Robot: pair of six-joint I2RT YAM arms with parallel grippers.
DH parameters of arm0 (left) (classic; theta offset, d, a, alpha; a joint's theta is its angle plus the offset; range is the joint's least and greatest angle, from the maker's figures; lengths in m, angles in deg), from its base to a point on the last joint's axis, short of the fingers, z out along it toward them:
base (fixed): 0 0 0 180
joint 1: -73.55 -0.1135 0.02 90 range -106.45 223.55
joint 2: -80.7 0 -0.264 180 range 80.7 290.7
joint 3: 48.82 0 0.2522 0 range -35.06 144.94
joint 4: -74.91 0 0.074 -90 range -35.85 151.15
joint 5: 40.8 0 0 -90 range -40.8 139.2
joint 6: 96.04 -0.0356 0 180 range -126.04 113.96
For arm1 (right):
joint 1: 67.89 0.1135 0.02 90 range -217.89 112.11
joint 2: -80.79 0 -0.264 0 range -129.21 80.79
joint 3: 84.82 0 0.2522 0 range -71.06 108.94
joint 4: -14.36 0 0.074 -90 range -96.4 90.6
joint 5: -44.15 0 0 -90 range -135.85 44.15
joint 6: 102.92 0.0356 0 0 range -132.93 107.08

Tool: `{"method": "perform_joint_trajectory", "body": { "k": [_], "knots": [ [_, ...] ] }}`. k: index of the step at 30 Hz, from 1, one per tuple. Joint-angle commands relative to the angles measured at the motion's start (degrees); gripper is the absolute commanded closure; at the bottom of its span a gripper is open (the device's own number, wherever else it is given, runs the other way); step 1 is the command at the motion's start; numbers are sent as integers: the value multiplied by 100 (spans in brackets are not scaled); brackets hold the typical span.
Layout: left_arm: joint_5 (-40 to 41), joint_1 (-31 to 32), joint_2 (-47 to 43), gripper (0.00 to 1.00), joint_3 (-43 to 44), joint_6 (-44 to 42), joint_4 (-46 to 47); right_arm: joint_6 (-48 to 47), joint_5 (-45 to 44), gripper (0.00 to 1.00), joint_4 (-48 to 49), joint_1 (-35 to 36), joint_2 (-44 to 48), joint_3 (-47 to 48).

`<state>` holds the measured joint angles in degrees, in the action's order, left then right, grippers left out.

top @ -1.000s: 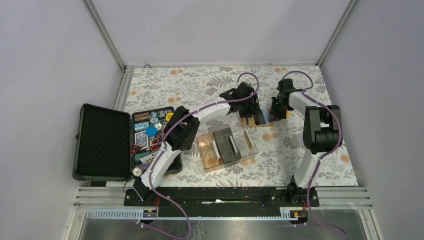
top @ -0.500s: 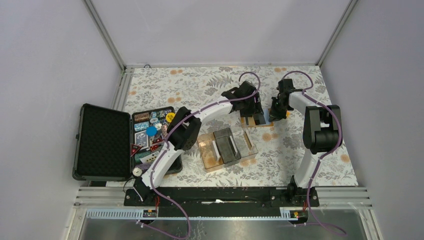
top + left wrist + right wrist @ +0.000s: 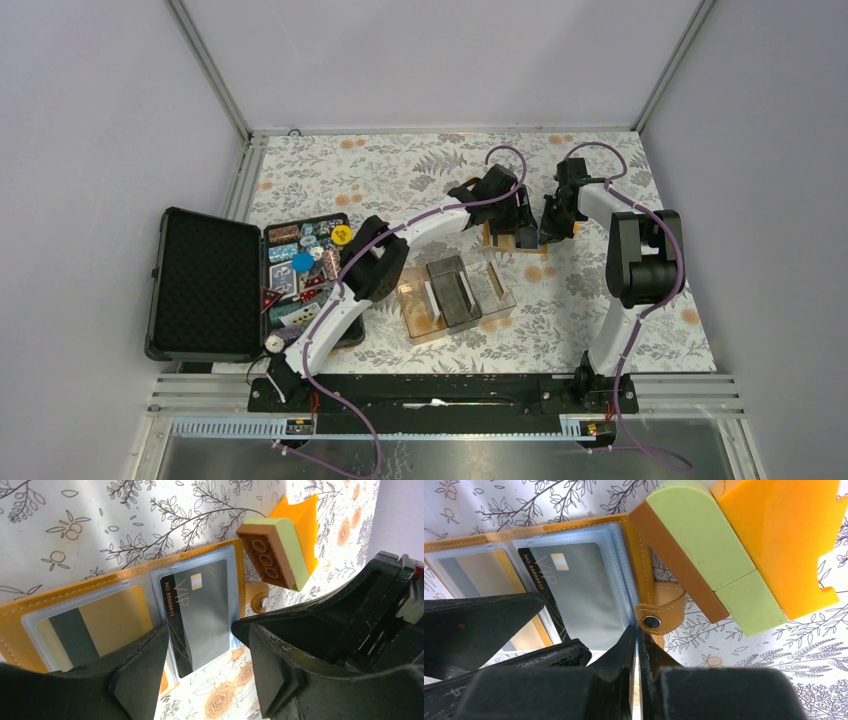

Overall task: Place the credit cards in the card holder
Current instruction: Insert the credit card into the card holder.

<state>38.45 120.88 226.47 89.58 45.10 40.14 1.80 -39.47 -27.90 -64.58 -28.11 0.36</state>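
Left gripper (image 3: 200, 630) stands with its fingers spread, one on each side of the dark grey plastic VIP credit card (image 3: 200, 592), touching it on neither side as far as I can make out. That card lies in the right-hand clear sleeve of the flat orange-tan leather-like card holder (image 3: 75, 591). The holder is spread open on the flower-print tablecloth (image 3: 65, 525), across the left and middle of the left wrist view. The card's lower end seems to lie within the sleeve, but I judge it only partly seated. A gold credit card with a black stripe (image 3: 95, 625) fills the sleeve to its left.

To finish the step well, the fingers should close on the card's long edges or nudge its left edge. The push should run to the right, toward the holder's snap-tab edge, with the card kept flat so it neither buckles nor drags the holder.

Right gripper (image 3: 636, 642) has its fingers pressed together at the holder's right edge, just below the snap tab (image 3: 652, 622). I cannot tell whether they pinch that edge or merely pin it, but steadying the holder there would help. At the upper right, a brown and pale green toy brick (image 3: 704, 545) sits against the holder's edge, with an orange plastic piece (image 3: 784, 530) beside it.
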Motion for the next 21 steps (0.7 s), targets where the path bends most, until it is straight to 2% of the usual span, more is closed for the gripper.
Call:
{"method": "perform_joint_trajectory", "body": {
  "k": [1,10,13,17,21],
  "knots": [
    [-348,216,205,38,214,173,452,-5,84,97,-78,38,193,76],
    [-109,216,-438,37,-268,-17,703,19,27,95,-70,38,283,52],
    [48,169,-905,36,-492,-225,725,34,97,90,-75,38,370,61],
    [277,87,-1556,35,-950,-492,686,71,213,73,-83,38,588,65],
    [498,3,-2156,31,-1542,-690,587,118,229,64,-96,39,861,68]
  ]
}}
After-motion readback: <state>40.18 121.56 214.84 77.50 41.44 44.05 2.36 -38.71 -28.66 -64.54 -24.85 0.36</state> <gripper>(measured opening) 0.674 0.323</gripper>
